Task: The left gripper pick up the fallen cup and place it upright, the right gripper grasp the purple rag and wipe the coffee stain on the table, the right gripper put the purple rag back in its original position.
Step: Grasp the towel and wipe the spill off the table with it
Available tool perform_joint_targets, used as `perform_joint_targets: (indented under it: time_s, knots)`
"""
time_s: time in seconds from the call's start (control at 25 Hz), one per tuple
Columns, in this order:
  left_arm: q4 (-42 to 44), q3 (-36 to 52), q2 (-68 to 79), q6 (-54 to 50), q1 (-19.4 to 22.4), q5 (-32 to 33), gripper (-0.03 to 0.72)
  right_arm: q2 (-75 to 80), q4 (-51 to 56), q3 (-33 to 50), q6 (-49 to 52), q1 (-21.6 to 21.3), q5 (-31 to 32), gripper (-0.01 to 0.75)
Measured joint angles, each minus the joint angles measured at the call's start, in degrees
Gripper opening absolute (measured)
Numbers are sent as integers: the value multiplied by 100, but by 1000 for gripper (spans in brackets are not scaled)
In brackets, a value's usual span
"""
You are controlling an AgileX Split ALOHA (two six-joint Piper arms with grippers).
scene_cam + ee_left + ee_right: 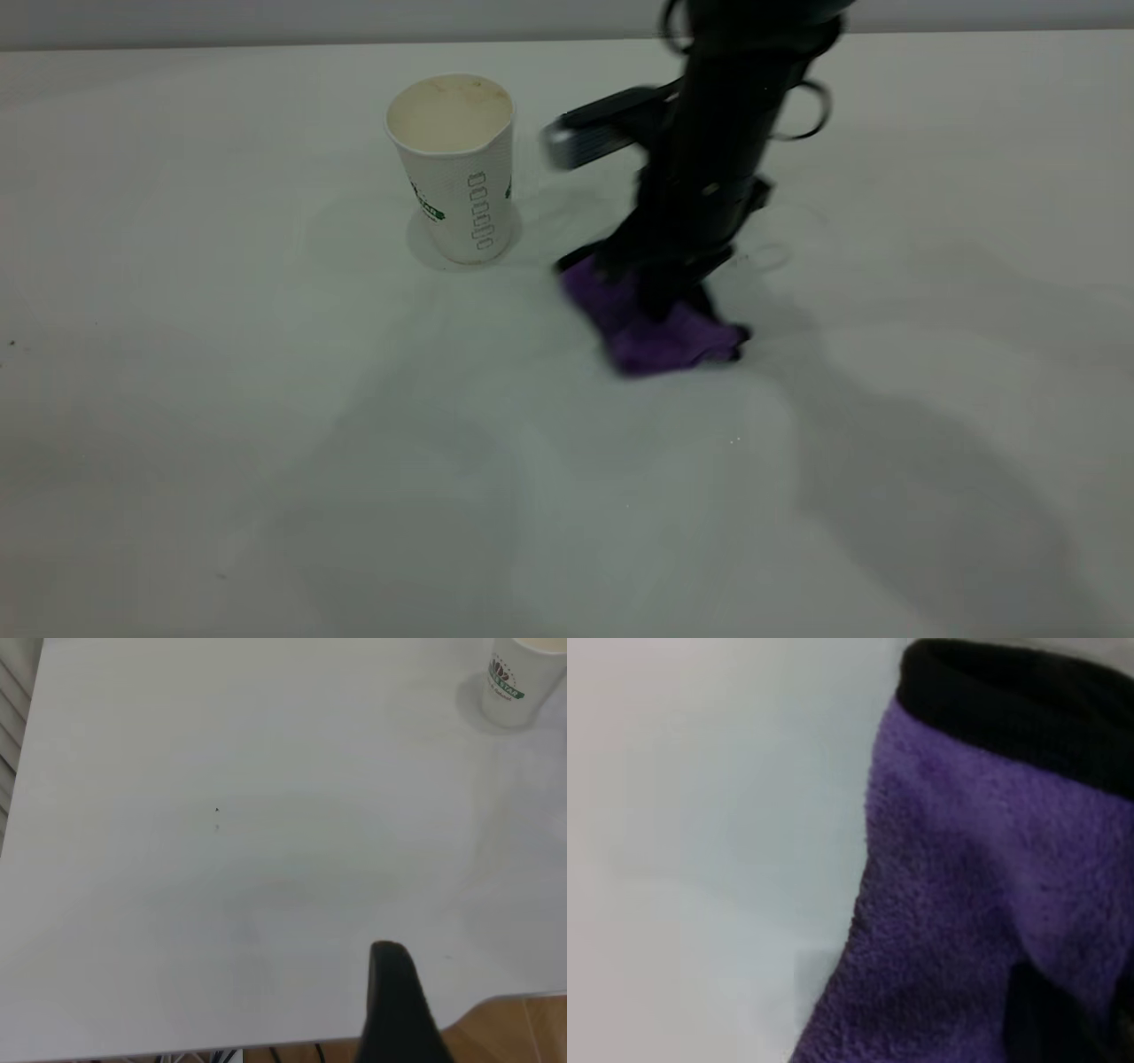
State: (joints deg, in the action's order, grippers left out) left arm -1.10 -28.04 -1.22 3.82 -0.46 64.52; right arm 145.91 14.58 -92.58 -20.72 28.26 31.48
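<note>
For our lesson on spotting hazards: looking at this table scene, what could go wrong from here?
1. The right hand presses the purple rag on the table close beside the upright cup; a wide sweep might knock it over again.
2. The rag looks bunched, so it may smear rather than wipe cleanly.

Black cylindrical right arm, looped cable, silver-grey block

wall: plain pale grey strip behind the far edge | floor: brownish wood-look, peeking past the near corner | light: soft, even, throws blurry shadows | slatted thing at one side
</note>
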Motion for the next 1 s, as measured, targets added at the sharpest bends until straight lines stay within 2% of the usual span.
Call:
perform_joint_targets:
  time_s: [0.32,0.48,0.64,0.8,1.0]
  knots:
    - [0,0,0,0,0,0,513,-27,-359,0,204,-1132,281,79]
    - [0,0,0,0,0,0,513,-27,-421,-7,626,-1685,504,86]
    - [0,0,0,0,0,0,513,-29,-427,-11,933,-2043,703,112]
    - [0,0,0,0,0,0,513,-29,-345,-17,836,-2084,777,185]
    - [0,0,0,0,0,0,513,-82,257,-18,25,-2114,930,374]
